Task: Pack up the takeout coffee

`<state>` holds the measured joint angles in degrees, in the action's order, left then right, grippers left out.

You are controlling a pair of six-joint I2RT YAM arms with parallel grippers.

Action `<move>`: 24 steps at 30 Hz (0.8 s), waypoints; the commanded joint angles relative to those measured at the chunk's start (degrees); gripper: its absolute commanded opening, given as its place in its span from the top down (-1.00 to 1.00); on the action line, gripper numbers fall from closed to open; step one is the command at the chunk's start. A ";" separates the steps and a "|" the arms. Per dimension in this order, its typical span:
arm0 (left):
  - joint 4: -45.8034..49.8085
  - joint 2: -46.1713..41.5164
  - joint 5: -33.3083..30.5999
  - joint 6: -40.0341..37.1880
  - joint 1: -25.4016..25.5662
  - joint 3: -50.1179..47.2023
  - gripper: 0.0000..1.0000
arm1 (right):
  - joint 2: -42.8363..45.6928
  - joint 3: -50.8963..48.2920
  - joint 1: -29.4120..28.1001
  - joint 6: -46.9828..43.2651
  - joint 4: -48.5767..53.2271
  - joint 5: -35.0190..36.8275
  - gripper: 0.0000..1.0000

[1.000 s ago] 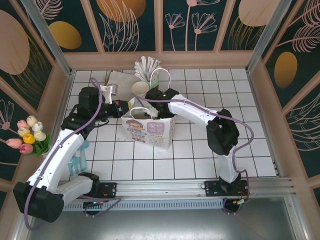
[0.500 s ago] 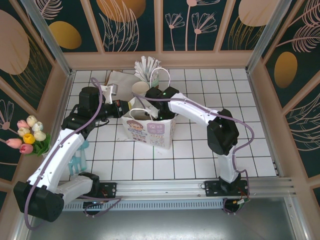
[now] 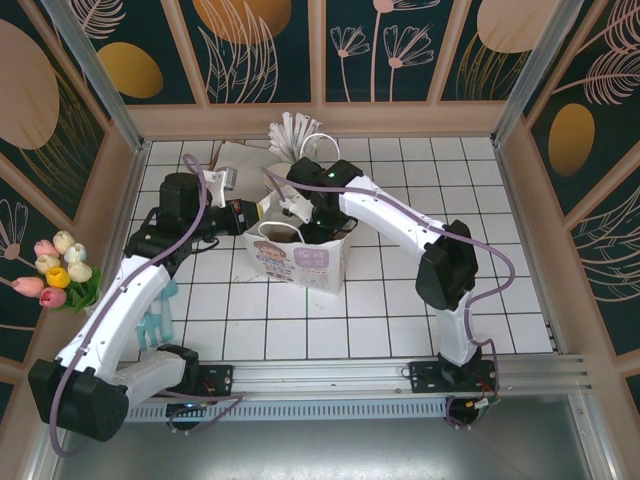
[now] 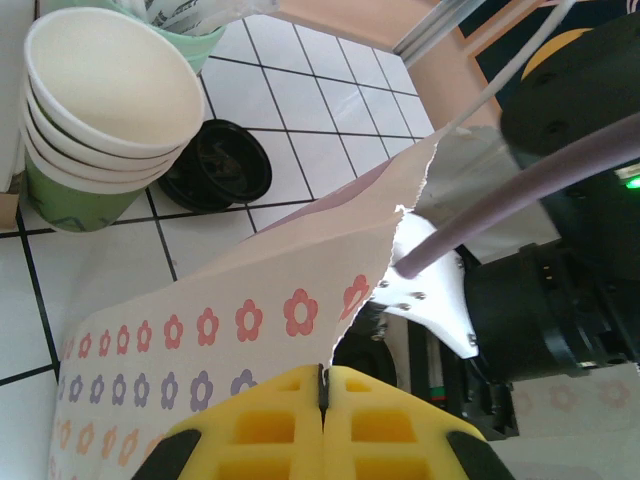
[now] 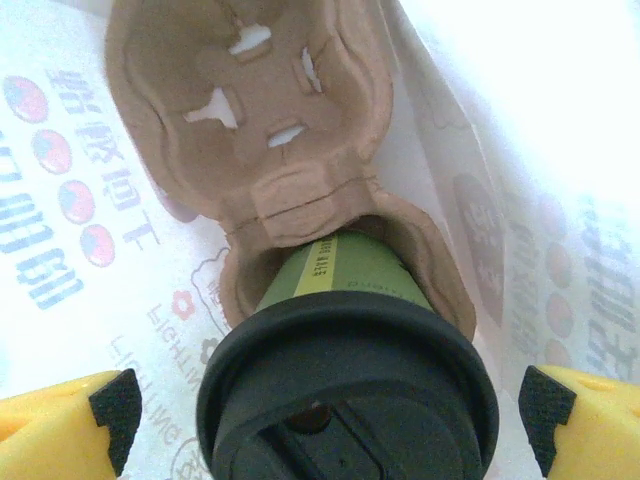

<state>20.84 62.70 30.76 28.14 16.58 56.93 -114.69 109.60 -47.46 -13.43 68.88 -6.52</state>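
Observation:
The takeout coffee, a green cup under a dark lid, stands in one hole of the brown pulp carrier inside the white paper bag. My right gripper reaches down into the bag's mouth. It is open, its yellow fingers wide on either side of the lid and apart from it. My left gripper is shut on the bag's flower-printed rim at the bag's left end, so the mouth stays spread.
A stack of cream-lined green paper cups and a loose black lid stand just behind the bag. The mint straw holder is at the back. Tulips lean on the left wall.
The right gripper's fingers have spread wider, away from the cup's lid. Its wrist has drawn back and up a little over the bag. The left gripper has not moved.

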 commanded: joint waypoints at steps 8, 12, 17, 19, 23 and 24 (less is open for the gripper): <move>1.02 0.59 -1.44 0.16 0.15 2.58 1.00 | 2.09 2.44 -0.36 -2.30 2.74 0.45 -0.98; 1.38 0.32 -1.76 0.21 0.13 2.40 1.00 | 2.34 2.46 -0.35 -2.51 2.92 0.11 -0.98; 1.48 -0.11 -2.17 0.16 0.21 2.40 1.00 | 2.94 2.54 -0.57 -2.57 3.36 -0.14 -0.98; 1.48 -0.12 -2.26 0.00 0.17 2.40 1.00 | 3.38 2.41 -0.70 -2.69 3.45 -0.24 -0.98; 1.48 0.06 -2.21 -0.10 0.12 2.32 1.00 | 4.02 2.06 -0.88 -2.60 3.52 -0.16 -0.98; 1.45 0.07 -2.20 -0.10 0.20 2.33 1.00 | 4.18 1.98 -0.88 -2.73 3.50 -0.10 -0.98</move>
<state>21.30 63.59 29.28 28.16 16.58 57.87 -114.34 110.63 -47.99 -14.74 70.04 -6.52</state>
